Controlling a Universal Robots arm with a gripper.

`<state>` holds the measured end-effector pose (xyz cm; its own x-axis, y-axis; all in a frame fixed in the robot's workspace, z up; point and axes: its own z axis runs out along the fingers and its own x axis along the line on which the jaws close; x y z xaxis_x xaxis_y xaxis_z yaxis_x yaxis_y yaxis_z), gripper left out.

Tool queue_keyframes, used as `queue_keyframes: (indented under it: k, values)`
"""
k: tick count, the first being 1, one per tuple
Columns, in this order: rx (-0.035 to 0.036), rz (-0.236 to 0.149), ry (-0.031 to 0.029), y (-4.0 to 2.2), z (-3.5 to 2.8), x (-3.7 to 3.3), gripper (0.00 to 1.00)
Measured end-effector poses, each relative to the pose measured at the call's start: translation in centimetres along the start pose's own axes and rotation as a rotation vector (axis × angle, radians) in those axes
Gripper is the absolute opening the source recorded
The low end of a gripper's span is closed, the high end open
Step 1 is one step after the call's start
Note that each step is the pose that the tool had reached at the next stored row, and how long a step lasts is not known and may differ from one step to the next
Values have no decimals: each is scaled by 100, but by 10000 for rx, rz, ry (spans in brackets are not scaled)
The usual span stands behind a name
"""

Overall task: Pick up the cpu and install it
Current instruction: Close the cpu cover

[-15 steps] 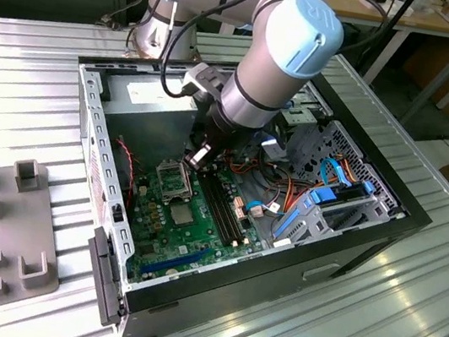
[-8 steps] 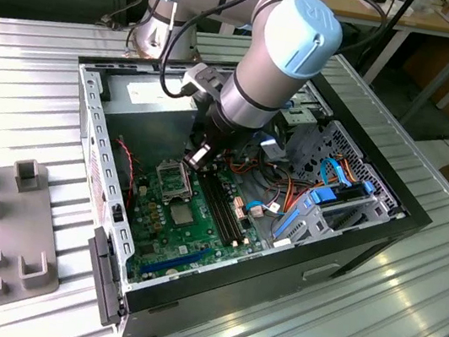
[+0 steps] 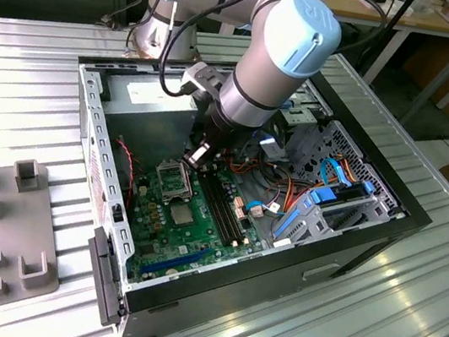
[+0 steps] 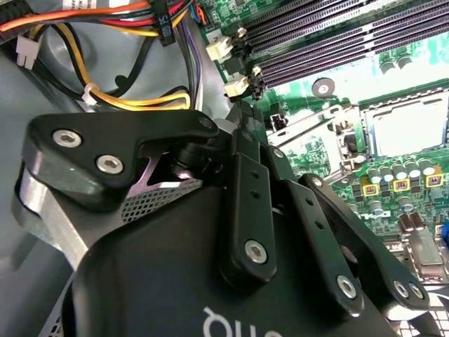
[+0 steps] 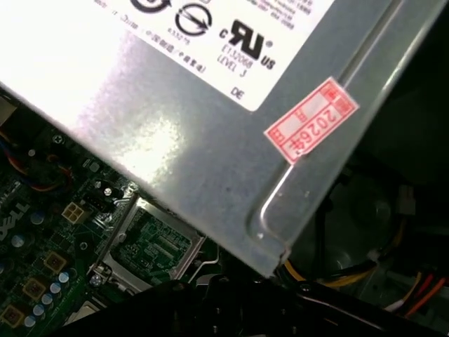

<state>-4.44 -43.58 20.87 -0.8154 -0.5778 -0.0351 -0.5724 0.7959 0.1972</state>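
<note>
While the gripper [image 3: 195, 157] hovers just above the mobo's open CPU socket [image 3: 172, 183], its fingers are shut.

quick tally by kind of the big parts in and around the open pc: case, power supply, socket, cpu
computer case: 1
power-supply box: 1
cpu socket: 1
cpu: 1
total: 4
</note>
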Motion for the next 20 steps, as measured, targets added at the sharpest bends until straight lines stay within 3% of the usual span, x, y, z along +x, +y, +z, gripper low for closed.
queue_keyframes:
  k: [12,20]
  values:
    - [-15,-1,-9,5,47,13,11]
    - [-17,-1,-1,13,3,23,11]
